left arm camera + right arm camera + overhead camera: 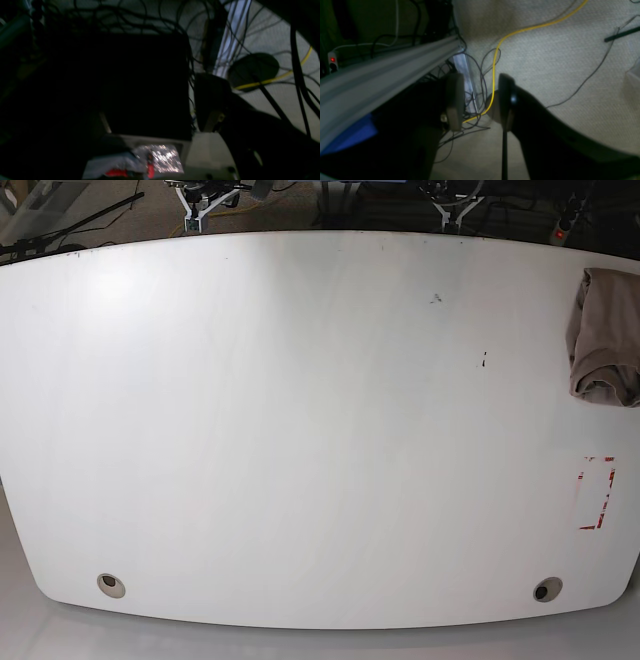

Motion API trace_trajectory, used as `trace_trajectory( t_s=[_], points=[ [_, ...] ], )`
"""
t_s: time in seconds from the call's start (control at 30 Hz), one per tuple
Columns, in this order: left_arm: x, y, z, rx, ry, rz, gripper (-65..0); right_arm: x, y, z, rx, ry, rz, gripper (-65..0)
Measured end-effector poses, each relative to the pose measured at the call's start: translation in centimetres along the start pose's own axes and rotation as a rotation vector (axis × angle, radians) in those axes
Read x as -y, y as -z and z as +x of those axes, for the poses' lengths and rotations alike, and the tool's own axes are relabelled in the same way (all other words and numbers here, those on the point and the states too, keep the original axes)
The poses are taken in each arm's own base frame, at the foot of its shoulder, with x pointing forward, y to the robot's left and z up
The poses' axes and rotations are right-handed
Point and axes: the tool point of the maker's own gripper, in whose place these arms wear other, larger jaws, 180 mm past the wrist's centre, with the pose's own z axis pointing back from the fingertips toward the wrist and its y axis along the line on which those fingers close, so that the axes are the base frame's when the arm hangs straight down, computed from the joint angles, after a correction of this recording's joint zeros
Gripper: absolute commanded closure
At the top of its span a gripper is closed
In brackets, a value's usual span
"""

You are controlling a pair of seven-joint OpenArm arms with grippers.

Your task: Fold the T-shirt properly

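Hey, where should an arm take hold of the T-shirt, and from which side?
Probably the T-shirt is best taken at its inner edge, the one facing the table's middle, coming in from that side. It lies bunched at the table's edge on the base view's right, partly cut off by the frame, so that edge is the clearest exposed one. The arm with the left wrist camera is on that side.
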Motion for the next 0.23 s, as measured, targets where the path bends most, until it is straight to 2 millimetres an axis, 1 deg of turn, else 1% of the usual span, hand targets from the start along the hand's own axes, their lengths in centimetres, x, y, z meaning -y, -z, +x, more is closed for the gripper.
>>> trace_trajectory(
  t_s=[0.13,0.23],
  points=[
    [-0.08,-0.01,0.73,0.014,0.007,0.003,-40.3,0.02,0.03,0.20,0.003,-0.001,0.000,-21.6],
    [-0.05,-0.01,0.61,0.011,0.007,0.003,-40.3,-0.16,0.06,0.08,0.001,0.001,0.002,-21.6]
  ],
)
